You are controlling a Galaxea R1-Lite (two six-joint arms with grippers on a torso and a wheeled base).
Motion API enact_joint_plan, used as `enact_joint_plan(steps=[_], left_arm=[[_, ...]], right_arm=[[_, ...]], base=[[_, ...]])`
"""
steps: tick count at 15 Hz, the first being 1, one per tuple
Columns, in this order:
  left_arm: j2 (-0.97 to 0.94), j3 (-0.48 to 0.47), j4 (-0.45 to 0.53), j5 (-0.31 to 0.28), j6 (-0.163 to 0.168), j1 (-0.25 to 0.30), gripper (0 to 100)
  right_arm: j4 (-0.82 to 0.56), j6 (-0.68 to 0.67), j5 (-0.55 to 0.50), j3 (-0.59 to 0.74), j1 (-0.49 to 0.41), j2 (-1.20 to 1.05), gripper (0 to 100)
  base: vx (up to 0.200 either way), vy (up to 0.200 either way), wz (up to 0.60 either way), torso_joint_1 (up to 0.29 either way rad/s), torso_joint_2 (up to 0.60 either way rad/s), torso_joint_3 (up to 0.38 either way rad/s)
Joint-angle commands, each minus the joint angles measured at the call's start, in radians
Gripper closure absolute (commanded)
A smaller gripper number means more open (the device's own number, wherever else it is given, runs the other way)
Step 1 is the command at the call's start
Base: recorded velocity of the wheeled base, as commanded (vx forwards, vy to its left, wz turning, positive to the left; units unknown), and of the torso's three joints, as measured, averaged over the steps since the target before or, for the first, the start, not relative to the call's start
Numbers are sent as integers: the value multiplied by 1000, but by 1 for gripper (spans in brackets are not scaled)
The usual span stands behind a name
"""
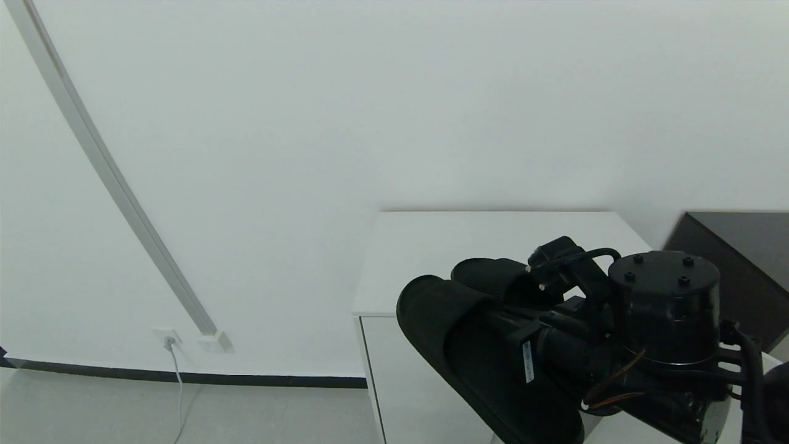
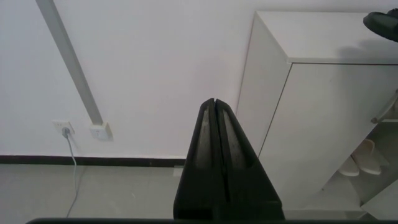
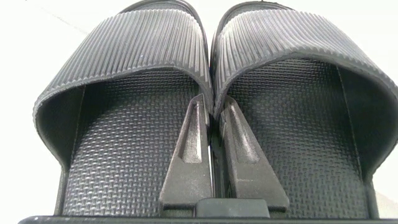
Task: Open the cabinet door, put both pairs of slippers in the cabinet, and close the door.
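Home-like room: shoe cabinet (image 1: 462,246), wall socket (image 1: 166,337)

Held slippers (image 3: 124,143): side by side on the right pincer (image 3: 211,102), one of its fingers (image 3: 186,149) inside each, their adjoining inner walls pinched between.
Cabinet (image 1: 493,246): behind the right pincer and its load; ahead of the left pincer (image 2: 215,102), well apart.
Shelved slippers (image 2: 365,158): inside the cabinet, low down, far beyond the left pincer's tips.
Wall socket (image 2: 62,128): on the wall beside the cabinet, near the floor, ahead of the left pincer.
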State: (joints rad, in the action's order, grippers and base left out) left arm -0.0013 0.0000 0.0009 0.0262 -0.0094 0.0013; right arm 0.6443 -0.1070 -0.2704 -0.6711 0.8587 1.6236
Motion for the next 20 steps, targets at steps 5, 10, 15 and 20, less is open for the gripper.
enact_joint_plan(steps=[5, 10, 15, 20], left_arm=[[1, 0, 1, 1, 0, 0, 100], [1, 0, -1, 1, -1, 0, 100], [1, 0, -1, 1, -1, 0, 100], [1, 0, 1, 1, -1, 0, 100]], right_arm=[[0, 0, -3, 4, 5, 15, 100], [0, 0, -3, 7, 6, 15, 100], [0, 0, -1, 8, 14, 18, 100], [0, 0, -3, 7, 17, 16, 100]], base=[[-200, 0, 0, 8, 6, 2], [-160, 0, 0, -3, -1, 3], [0, 0, 0, 0, 0, 0], [0, 0, 0, 0, 0, 0]])
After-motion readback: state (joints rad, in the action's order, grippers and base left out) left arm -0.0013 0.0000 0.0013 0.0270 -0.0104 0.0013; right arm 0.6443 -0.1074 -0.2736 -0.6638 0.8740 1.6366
